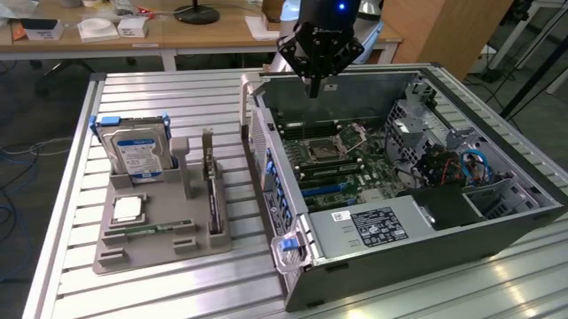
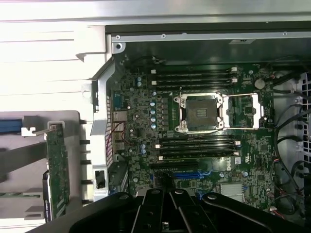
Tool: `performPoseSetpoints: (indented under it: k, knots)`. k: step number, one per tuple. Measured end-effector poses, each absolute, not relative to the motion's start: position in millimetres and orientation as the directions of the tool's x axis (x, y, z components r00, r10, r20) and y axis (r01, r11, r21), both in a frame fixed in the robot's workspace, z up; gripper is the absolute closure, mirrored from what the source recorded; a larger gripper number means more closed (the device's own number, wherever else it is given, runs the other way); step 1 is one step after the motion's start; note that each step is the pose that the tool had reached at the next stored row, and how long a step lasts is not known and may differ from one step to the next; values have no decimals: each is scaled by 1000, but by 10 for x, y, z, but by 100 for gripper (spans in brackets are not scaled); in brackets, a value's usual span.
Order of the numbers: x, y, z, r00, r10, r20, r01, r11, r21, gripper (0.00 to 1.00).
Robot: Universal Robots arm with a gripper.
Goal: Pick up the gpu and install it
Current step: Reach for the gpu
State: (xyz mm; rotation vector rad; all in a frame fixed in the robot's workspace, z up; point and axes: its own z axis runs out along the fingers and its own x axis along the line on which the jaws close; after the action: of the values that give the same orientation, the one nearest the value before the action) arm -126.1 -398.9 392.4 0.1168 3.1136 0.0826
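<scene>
The gripper (image 1: 312, 92) is seen closed, nothing held, above the open computer case (image 1: 400, 262); the gpu (image 1: 211, 183) is seated upright in the grey holder tray (image 1: 159, 254).

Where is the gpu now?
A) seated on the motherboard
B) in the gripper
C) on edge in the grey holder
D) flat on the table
C: the gpu stands on edge in the grey holder, while the gripper hangs over the open case.
</scene>
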Motion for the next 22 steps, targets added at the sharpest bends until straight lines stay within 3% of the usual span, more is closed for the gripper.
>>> performPoseSetpoints:
  k: [22]
  knots:
    - [-1388,-3994,3908,-997,75,-23,74,996,54,89]
